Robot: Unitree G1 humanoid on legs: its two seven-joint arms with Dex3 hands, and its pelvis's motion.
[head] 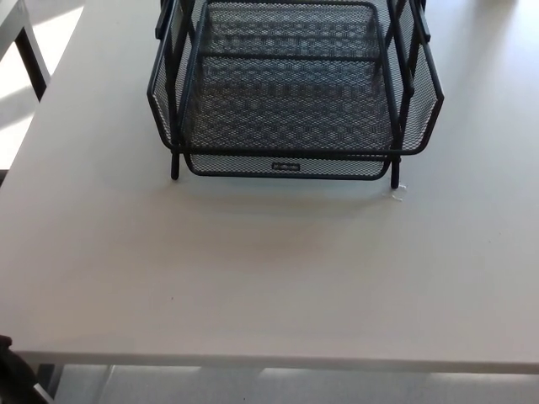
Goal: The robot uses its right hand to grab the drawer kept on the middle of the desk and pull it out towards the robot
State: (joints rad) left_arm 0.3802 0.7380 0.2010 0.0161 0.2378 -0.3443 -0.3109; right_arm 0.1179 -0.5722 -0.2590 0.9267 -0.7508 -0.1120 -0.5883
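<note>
A black wire-mesh tray stand (pixel 173 101) sits at the far middle of the pale desk (pixel 269 269), cut off by the picture's top edge. Its lower drawer (pixel 286 166) shows a curved mesh front with a small label plate, sitting just inside the two front legs. An upper mesh tray (pixel 290 84) lies over it. Neither of my hands shows in the head view.
A tiny white scrap (pixel 399 194) lies by the stand's right front leg. The desk's near edge (pixel 269 364) runs across the bottom. A second table's dark leg (pixel 34 59) stands at the upper left, and a dark shape (pixel 10 370) sits at the lower left corner.
</note>
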